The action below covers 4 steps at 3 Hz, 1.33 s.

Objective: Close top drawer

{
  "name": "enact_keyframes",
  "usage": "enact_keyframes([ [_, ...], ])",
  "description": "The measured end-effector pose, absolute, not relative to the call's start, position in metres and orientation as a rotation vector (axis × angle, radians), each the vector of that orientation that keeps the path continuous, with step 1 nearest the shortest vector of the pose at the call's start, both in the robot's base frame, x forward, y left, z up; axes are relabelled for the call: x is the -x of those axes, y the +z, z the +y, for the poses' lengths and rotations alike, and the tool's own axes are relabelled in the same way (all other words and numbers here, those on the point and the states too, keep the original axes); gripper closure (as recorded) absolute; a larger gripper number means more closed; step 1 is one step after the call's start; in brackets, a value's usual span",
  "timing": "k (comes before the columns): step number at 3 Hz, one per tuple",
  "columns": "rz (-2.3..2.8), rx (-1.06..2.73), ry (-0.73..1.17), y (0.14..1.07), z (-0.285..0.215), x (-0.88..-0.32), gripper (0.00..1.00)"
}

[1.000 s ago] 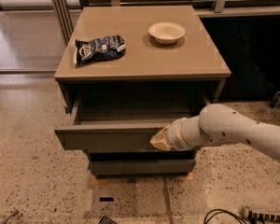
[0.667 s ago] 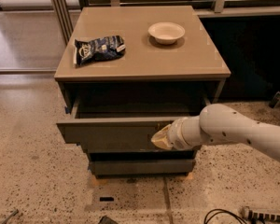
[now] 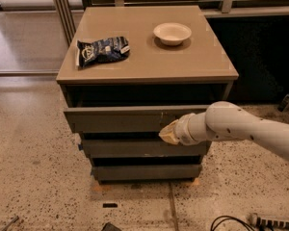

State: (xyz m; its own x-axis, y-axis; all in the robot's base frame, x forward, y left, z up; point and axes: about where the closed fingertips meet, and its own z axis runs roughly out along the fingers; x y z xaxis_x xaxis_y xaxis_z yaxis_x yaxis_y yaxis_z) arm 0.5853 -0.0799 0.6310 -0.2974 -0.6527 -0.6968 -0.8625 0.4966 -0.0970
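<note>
The top drawer [image 3: 115,119] is the uppermost of three flat grey-brown fronts on the cabinet. It stands out a little from the cabinet body, with a dark gap above it under the tabletop. My gripper [image 3: 166,134] comes in from the right on a white arm and its tan tip rests against the lower edge of the top drawer's front, right of centre.
On the cabinet top [image 3: 192,61] lie a dark blue chip bag [image 3: 102,50] at the left and a white bowl [image 3: 172,33] at the back right. Two lower drawer fronts [image 3: 135,148] sit below. Cables [image 3: 241,221] lie on the speckled floor at the lower right.
The top drawer's front has moved back toward the cabinet, and my gripper has moved in with it against the front.
</note>
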Motion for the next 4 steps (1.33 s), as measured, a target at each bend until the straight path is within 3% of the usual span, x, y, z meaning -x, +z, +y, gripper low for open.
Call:
enact_keyframes([
  [4, 1.868, 1.293, 0.133, 0.688, -0.072, -0.675, 1.00],
])
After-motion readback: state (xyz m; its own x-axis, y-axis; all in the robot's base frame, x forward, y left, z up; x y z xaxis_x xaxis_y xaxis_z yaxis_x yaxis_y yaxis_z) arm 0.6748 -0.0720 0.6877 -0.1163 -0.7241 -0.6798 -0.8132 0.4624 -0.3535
